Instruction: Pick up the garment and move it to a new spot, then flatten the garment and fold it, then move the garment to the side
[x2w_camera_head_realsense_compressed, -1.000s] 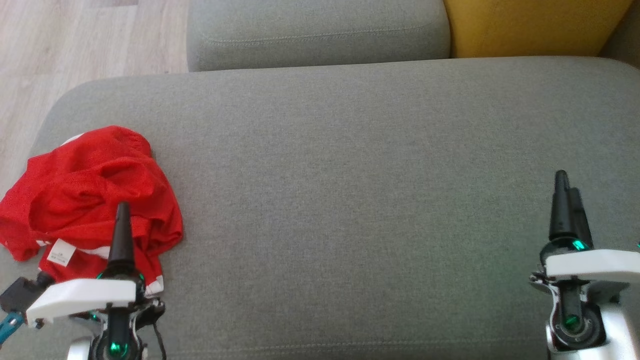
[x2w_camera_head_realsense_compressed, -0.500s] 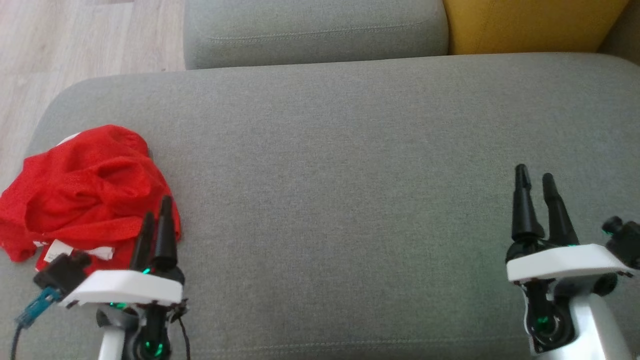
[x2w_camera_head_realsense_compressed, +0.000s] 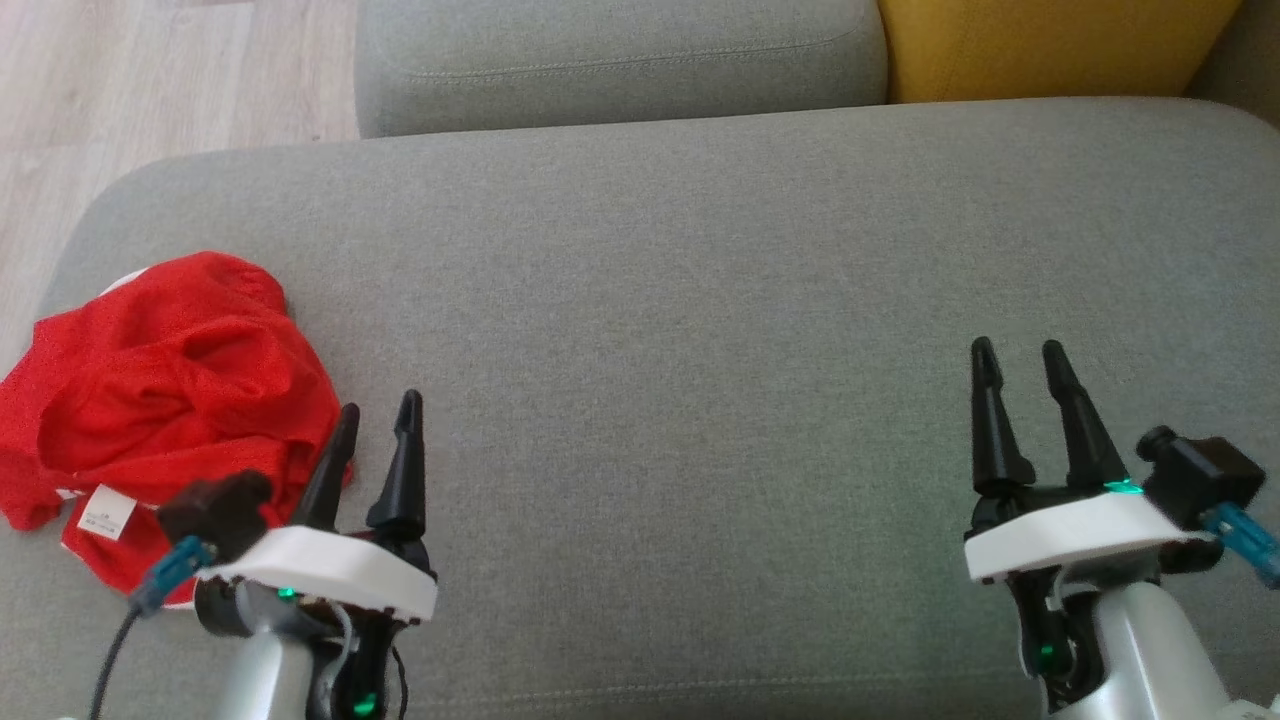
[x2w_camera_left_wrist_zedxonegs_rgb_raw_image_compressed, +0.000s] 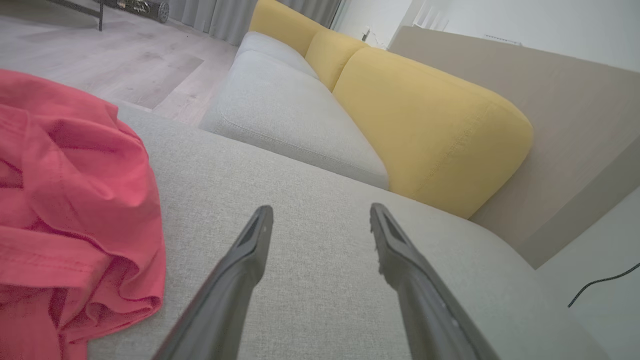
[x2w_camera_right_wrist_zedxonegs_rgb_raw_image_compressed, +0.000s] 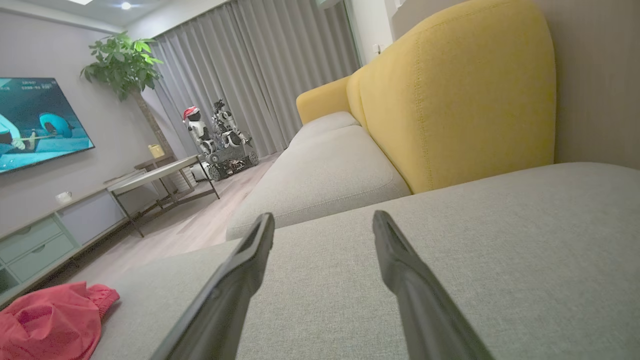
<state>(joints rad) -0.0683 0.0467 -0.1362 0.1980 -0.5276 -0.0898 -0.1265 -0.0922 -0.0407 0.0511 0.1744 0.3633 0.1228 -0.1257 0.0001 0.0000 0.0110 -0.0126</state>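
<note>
Nothing looks done yet; the red garment lies crumpled at the left edge of the seat cushion; the left gripper, spread wide and empty, stands just beside it; the right gripper, likewise wide and empty, is toward the right edge; pickup, flattening and folding remain.

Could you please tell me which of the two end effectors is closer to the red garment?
The left end effector, open just beside the red garment; the right end effector, also open, hovers far across the grey cushion.
</note>
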